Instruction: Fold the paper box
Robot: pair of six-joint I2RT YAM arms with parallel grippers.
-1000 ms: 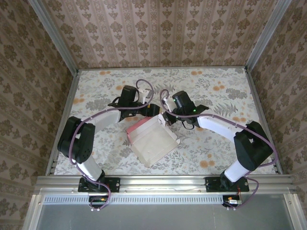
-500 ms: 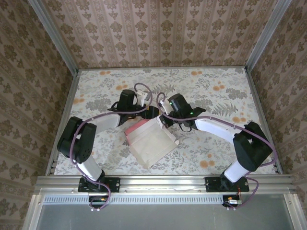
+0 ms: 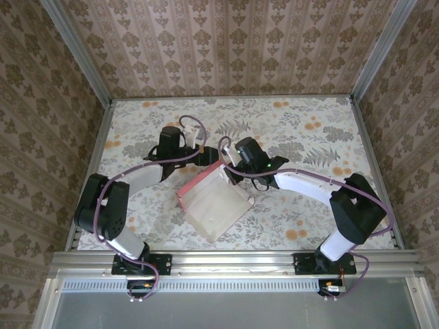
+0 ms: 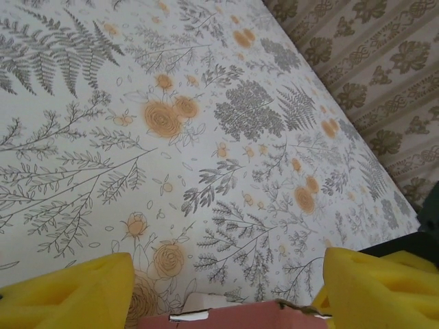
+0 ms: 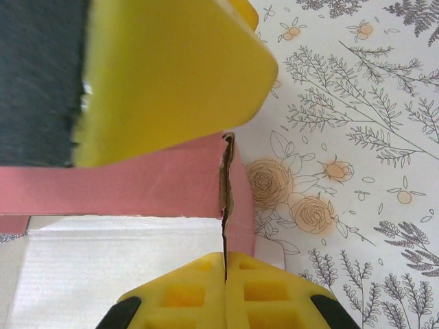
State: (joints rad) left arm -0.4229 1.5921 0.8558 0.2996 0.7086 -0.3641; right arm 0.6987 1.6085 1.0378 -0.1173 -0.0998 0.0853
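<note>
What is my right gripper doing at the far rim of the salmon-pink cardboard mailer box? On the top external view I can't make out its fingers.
Observer: The right gripper is shut, its yellow foam pads pinching a thin upright edge of the pink cardboard box.
Operator: And the left gripper?
Observer: The left gripper is open; the box's pink rim sits low between its yellow pads, touching neither as far as I can see.
Operator: What lies beyond that rim?
Observer: The floral-printed table surface, running on to the patterned wall.
</note>
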